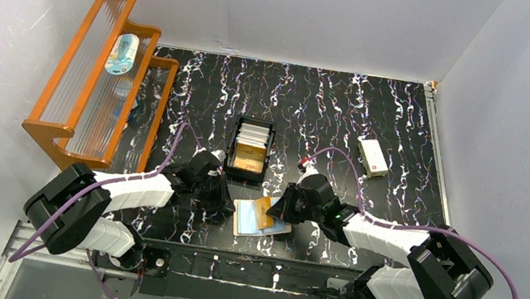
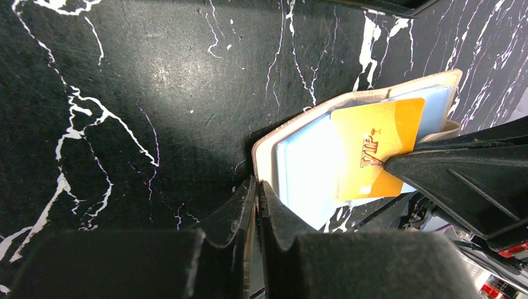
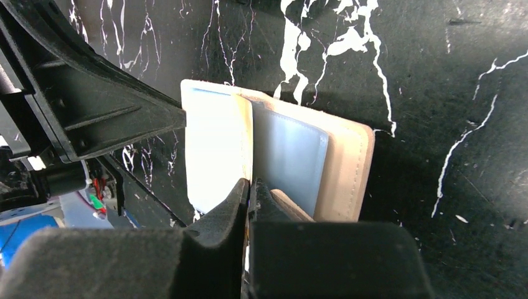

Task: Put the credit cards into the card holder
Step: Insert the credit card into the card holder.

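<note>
One going in, a whole stack left to do

Your left gripper [image 2: 256,193] is pinched shut right at the card holder's [image 2: 266,146] edge, can't tell if it's got the cover. The holder lies open between the arms, and the black tray [image 1: 232,148] behind it has the other credit cards [image 1: 254,133]. Your right gripper [image 3: 249,190] looks clamped on the gold VIP card [image 2: 373,146], which lies over a sleeve, not seated yet I'd say.

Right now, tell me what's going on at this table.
Both arms work on the open card holder lying between them. The right gripper is shut on an orange-gold card, laid over the holder's clear sleeves. The left gripper is shut at the holder's edge, seemingly steadying it. More cards wait in the black tray.
</note>
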You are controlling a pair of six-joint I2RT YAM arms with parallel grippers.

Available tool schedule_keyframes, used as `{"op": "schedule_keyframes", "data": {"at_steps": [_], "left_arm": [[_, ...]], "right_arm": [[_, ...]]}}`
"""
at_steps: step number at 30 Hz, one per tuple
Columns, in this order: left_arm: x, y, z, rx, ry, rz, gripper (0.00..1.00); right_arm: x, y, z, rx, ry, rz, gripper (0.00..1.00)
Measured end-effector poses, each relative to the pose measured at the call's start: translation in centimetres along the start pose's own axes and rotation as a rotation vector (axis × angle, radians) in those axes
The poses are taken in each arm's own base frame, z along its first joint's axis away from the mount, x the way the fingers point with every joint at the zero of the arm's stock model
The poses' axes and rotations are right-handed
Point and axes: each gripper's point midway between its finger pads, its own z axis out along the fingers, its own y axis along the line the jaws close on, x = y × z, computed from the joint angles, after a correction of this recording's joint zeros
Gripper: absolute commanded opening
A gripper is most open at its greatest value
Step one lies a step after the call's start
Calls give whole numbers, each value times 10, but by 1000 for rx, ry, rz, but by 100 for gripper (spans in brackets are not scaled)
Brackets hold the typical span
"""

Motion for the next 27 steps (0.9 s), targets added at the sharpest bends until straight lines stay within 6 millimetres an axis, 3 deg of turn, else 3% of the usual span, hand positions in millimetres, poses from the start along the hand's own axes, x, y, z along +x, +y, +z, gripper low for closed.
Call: {"op": "schedule_keyframes", "data": {"at_steps": [10, 21, 25, 27], "left_arm": [[0, -1, 0, 1, -2, 4, 7], [0, -4, 4, 12, -4, 8, 6], [0, -4, 5, 12, -4, 6, 6], [0, -4, 5, 12, -3, 5, 6]], "right_arm": [[3, 3, 3, -18, 3, 99, 0], [7, -3, -6, 24, 13, 121, 0], [9, -3, -6, 27, 18, 130, 7], [9, -3, -6, 28, 19, 135, 17]]}}
